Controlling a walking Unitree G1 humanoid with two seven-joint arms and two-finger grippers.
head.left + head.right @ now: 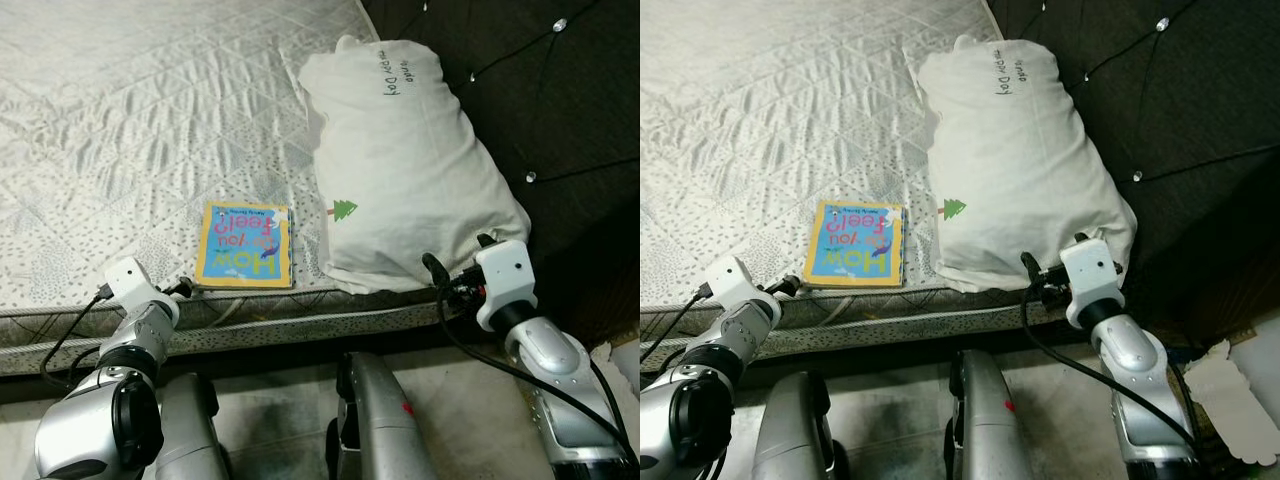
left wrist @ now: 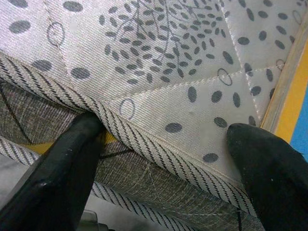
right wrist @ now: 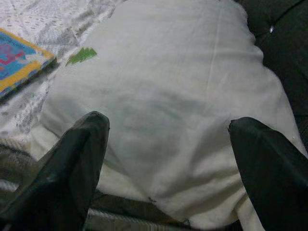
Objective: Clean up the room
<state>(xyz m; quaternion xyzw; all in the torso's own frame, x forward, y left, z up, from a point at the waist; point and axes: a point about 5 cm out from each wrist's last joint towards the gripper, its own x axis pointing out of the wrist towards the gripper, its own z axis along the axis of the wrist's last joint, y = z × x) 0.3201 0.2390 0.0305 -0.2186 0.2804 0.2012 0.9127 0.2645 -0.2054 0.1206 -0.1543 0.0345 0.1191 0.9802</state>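
White pillow [image 1: 405,165] lies on the bed's mattress [image 1: 130,120], up against the dark tufted headboard [image 1: 560,120]; soft & rumpled, w/ a small green tree print [image 1: 343,209] on the side facing the book and handwriting in dark ink near its far end. Its near end overhangs the mattress edge slightly. Just beside it, twd robot's left, a thin picture book [image 1: 245,245] lies flat near the mattress edge: yellow border, blue cover, pink/yellow lettering, upside down from the robot's side. Book & pillow close but apart. Mattress is pale grey, quilted, w/ leaf & dot pattern and striped piping along the rim. Right gripper [image 3: 166,144] sits at the pillow's near end, jaws spread wide, one finger each side of the pillow corner; nothing clamped, fabric bulges between them. Left gripper [image 2: 166,144] is at the mattress edge just left of the book, jaws also wide apart: one fingertip [image 2: 89,127] pressed against the piping, the other resting on the quilted top next to the book's yellow edge. Grips nothing. Robot's silver legs [image 1: 375,420] show below, on a pale floor.
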